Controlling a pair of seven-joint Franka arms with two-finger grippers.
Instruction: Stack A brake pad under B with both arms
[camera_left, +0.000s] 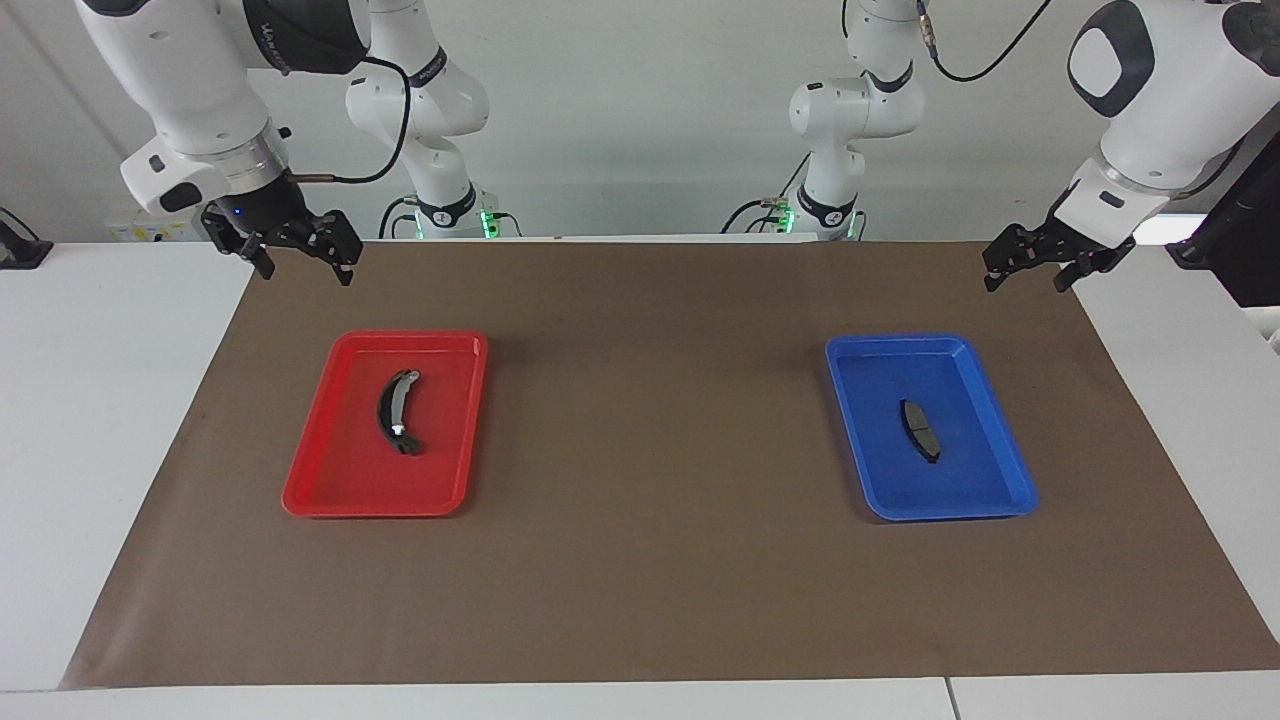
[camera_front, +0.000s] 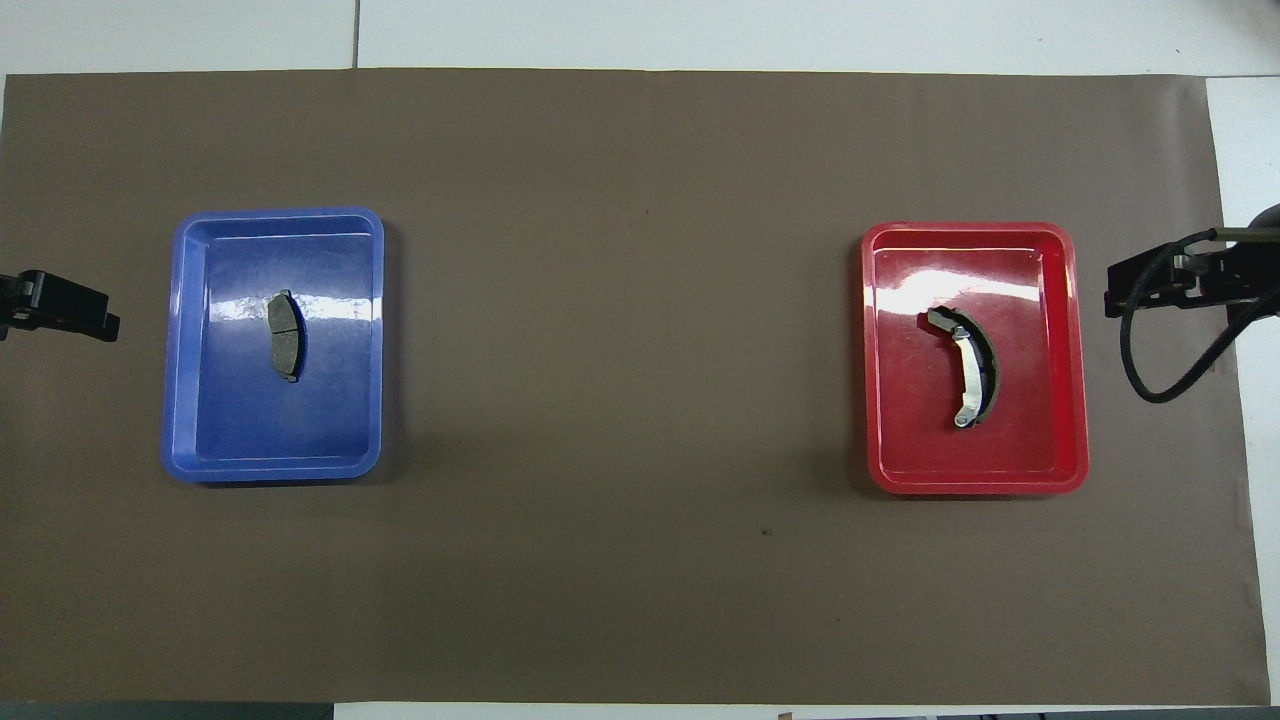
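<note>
The short dark-grey brake pad A (camera_left: 918, 430) (camera_front: 285, 336) lies in a blue tray (camera_left: 900, 485) (camera_front: 240, 420) toward the left arm's end of the table. The long curved black pad B (camera_left: 396, 412) (camera_front: 968, 380), with silver patches, lies in a red tray (camera_left: 350, 470) (camera_front: 1035, 420) toward the right arm's end. My left gripper (camera_left: 1027, 282) (camera_front: 100, 325) is open and empty, raised over the mat's edge beside the blue tray. My right gripper (camera_left: 305, 272) (camera_front: 1115, 295) is open and empty, raised over the mat's edge beside the red tray.
A brown mat (camera_left: 650, 450) (camera_front: 620, 400) covers the table's middle, and both trays sit on it with a wide stretch of mat between them. White table (camera_left: 100, 400) borders the mat. A black cable (camera_front: 1160, 380) hangs by the right gripper.
</note>
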